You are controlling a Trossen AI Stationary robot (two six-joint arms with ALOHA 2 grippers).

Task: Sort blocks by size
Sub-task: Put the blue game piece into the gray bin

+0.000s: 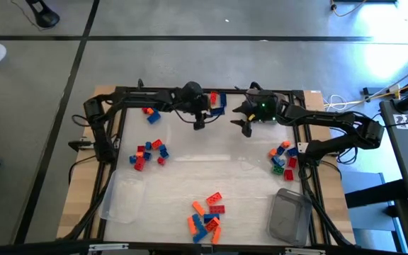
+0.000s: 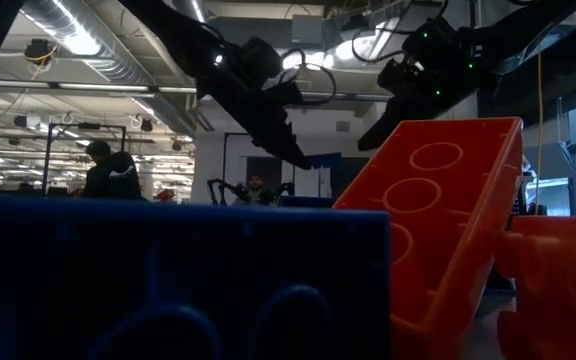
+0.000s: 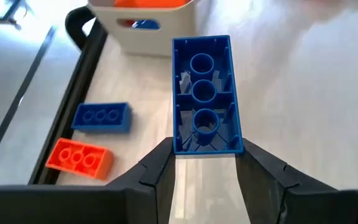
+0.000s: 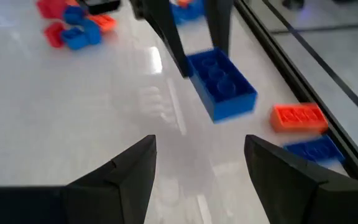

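- High view: the left gripper [image 1: 200,120] hangs near the far edge of the pale wooden table [image 1: 190,177], beside the right gripper [image 1: 246,125]. Loose plastic toy blocks [image 1: 149,153] lie in clusters; two clear plastic tubs [image 1: 290,215] sit at the near corners.
- Low view: a large orange studded brick [image 2: 448,200] and a dark blue brick [image 2: 178,275] fill the foreground; a person [image 2: 108,170] stands in the workshop behind.
- Left wrist view: the left gripper's fingers [image 3: 160,171] pinch a long blue plastic brick [image 3: 204,93], its hollow underside facing the camera, above the tabletop.
- Right wrist view: the right gripper [image 4: 201,158] is spread wide, empty, facing that held brick.
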